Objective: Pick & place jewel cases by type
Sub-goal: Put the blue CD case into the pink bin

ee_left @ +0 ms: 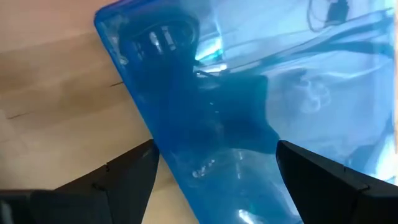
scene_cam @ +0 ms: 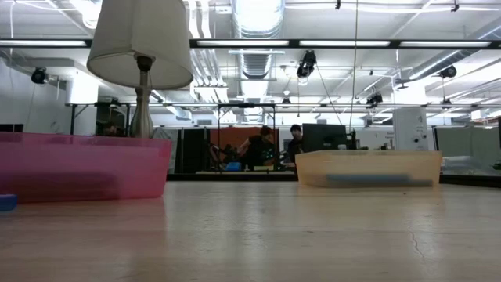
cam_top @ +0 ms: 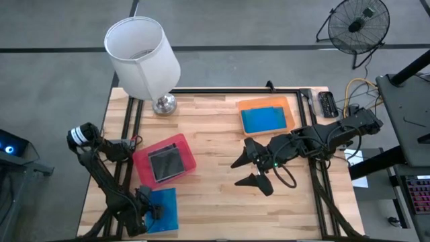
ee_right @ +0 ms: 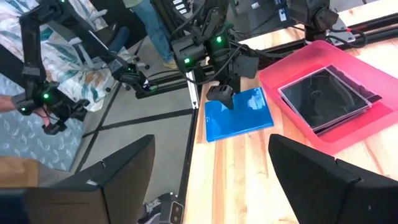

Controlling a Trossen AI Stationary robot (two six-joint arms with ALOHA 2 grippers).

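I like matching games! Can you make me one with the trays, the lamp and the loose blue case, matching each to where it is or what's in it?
Things:
1. pink tray
2. orange tray
3. lamp
4. loose blue case

Matches:
A. holds blue cases
B. lies on the table under the left pincer
C. holds dark cases
D. stands at the table's far edge

Pairs: 1-C, 2-A, 3-D, 4-B
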